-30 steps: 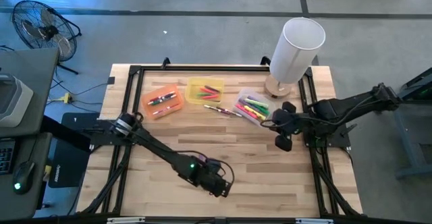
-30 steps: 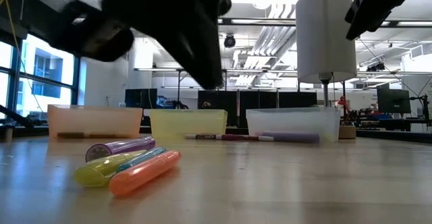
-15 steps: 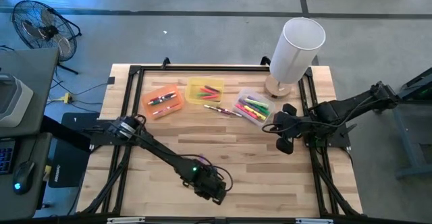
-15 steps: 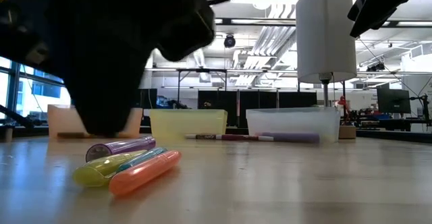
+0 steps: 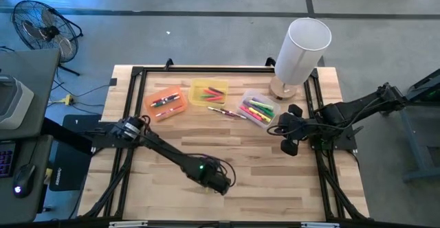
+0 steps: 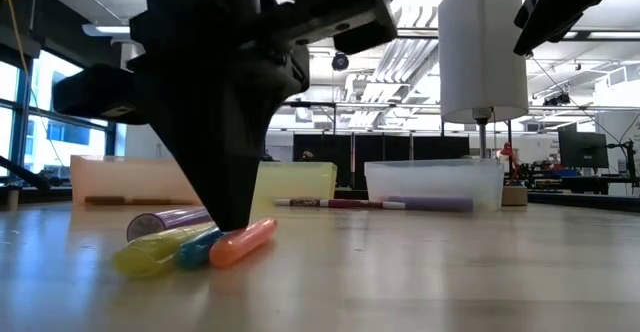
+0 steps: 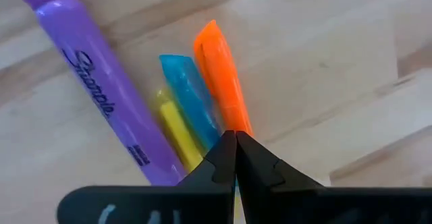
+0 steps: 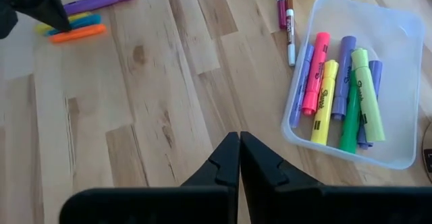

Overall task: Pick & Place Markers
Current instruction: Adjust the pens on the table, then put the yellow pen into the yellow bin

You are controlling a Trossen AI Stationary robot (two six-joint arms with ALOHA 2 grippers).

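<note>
Four loose markers lie flat on the wooden table near its near edge: a purple one [image 7: 94, 96], a yellow one, a blue one and an orange one [image 7: 219, 69]. My left gripper [image 7: 235, 135] is shut and points down at them [image 6: 232, 230]. More markers fill the clear bin [image 8: 341, 96], and two thin pens [image 8: 287, 18] lie beside it. My right gripper [image 8: 238, 135] is shut and hangs raised over the table's right side [image 5: 289, 147], touching nothing. My left gripper comes from above, pointing down, and its shut fingertips [image 6: 238, 217] rest on the orange marker's end [image 7: 237, 119] beside the blue marker. The marker lies flat on the table. Whether the fingers also touch the blue marker, I cannot tell.
An orange bin [image 5: 166, 103], a yellow bin [image 5: 208, 93] and the clear bin [image 5: 256, 110] stand in a row toward the far edge. A tall white cylinder on a wooden base [image 5: 301, 49] stands at the far right corner. Bare wood lies between the bins and the loose markers.
My left gripper swung close to the near edge, then came back and down onto the loose markers. The orange marker has shifted a little against the blue one and now shows shorter in the low view. My right arm kept still.
</note>
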